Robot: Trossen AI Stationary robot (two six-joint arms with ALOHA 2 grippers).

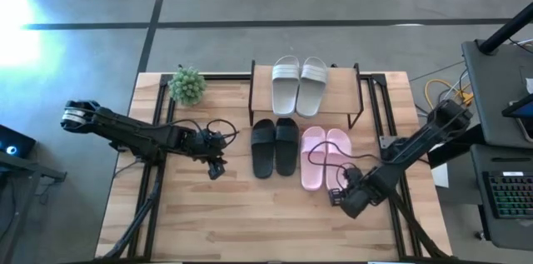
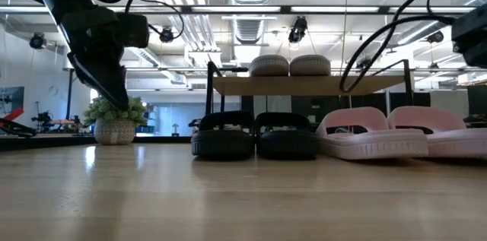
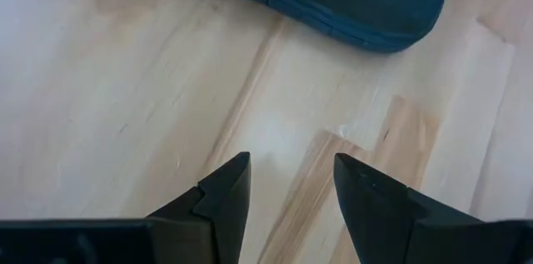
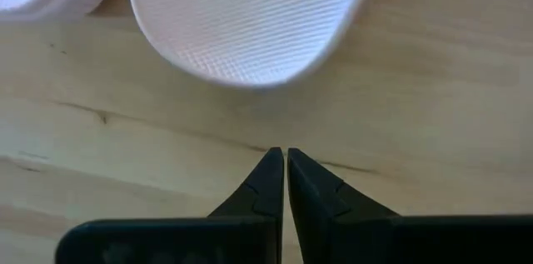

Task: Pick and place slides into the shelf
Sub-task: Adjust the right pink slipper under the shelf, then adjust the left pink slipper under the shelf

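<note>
The pale grey-white slides lie side by side on the shelf's wooden top board. The black pair lies on the table before the shelf, its toes under the board, and the pink pair lies to its right. My left gripper hovers open left of the black pair; its wrist view shows one black sole's heel end ahead of the gripper. My right gripper is shut near the pink heels; its wrist view shows a pink heel beyond the gripper.
A small potted plant stands at the table's far left corner. Black frame rails cross the table under both arms. Bare wood fills the near half of the table. A keyboard and equipment sit beyond the right edge.
</note>
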